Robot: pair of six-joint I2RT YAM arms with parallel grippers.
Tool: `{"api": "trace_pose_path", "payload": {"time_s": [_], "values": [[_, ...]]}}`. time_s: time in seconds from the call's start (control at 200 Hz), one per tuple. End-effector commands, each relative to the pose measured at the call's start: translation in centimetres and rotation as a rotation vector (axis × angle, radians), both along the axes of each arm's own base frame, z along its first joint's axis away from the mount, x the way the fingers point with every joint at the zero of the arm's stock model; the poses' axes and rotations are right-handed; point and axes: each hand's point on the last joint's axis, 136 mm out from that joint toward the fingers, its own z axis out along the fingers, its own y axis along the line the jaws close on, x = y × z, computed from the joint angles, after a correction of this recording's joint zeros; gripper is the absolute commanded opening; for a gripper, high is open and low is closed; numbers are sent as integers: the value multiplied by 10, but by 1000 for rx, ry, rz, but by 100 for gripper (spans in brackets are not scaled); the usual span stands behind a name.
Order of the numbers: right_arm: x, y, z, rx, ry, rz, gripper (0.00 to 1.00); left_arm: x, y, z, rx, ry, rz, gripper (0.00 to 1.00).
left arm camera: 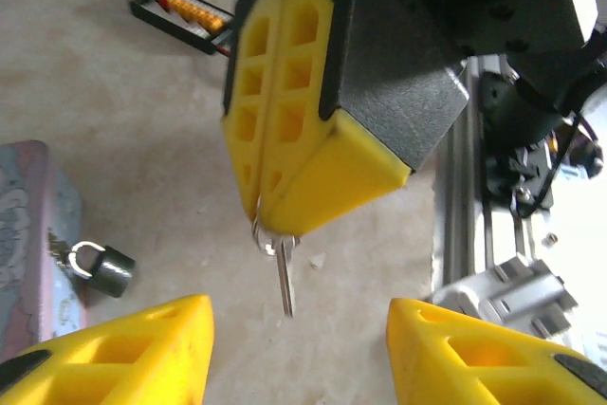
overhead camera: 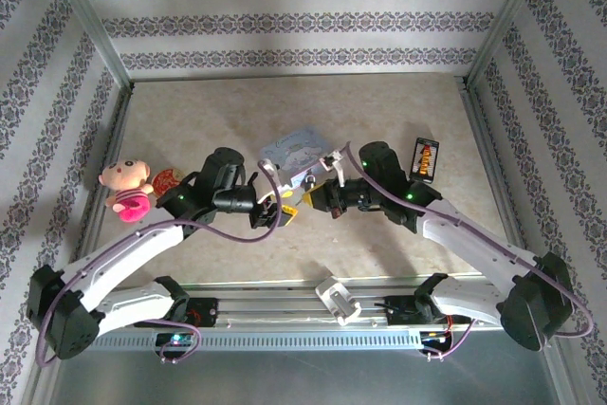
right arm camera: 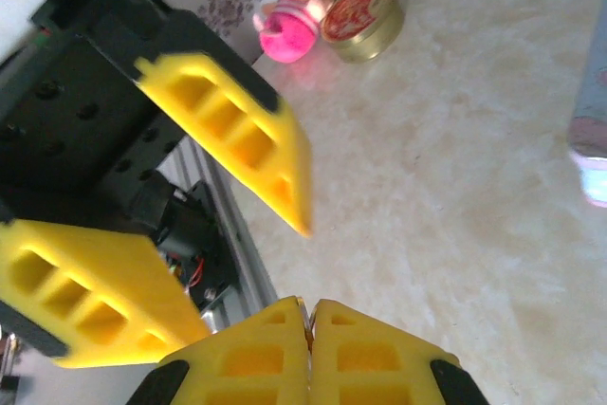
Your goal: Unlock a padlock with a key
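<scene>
Above the beige table (left arm camera: 114, 120) the right gripper (left arm camera: 258, 222) pinches the key (left arm camera: 284, 277) by its head, the left gripper (left arm camera: 299, 329) open around it; next, probably, aim its tip at the padlock (left arm camera: 106, 269) beside the tin (left arm camera: 28, 225).

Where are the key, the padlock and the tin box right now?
key (left arm camera: 285, 282), left wrist view, on its hanging blade.
padlock (left arm camera: 114, 272), left wrist view, on its dark body.
tin box (left arm camera: 33, 234), left wrist view, on its printed side wall.
</scene>
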Motion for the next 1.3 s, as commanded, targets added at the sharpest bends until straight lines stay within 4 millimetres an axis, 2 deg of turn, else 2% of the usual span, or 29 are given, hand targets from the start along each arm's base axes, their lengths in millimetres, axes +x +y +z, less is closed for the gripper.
{"api": "trace_pose_path", "payload": {"time_s": [0.0,0.08,0.23,0.405,0.53,0.69,0.844,0.969,1.109,1.294], "values": [[18,-9,21,107,-42,-118,0,23,6,32,-134,-57,188,54],[30,-19,30,181,-38,-210,0,36,16,51,-246,-53,325,56],[45,-34,44,319,-14,-342,0,48,21,73,-410,24,436,75],[54,-44,63,429,-8,-397,0,47,4,85,-474,100,365,84],[55,-44,73,456,-10,-390,0,58,3,87,-535,171,411,89],[56,-42,83,495,-13,-383,0,56,-6,95,-572,201,342,89],[60,-39,92,541,-18,-372,0,53,-12,104,-606,213,296,80],[62,-35,102,597,-18,-346,0,61,-14,103,-635,223,296,69],[62,-28,111,636,-19,-313,0,68,-19,107,-700,270,258,62],[58,-24,114,647,-27,-295,0,73,-21,99,-714,302,255,50]]}}
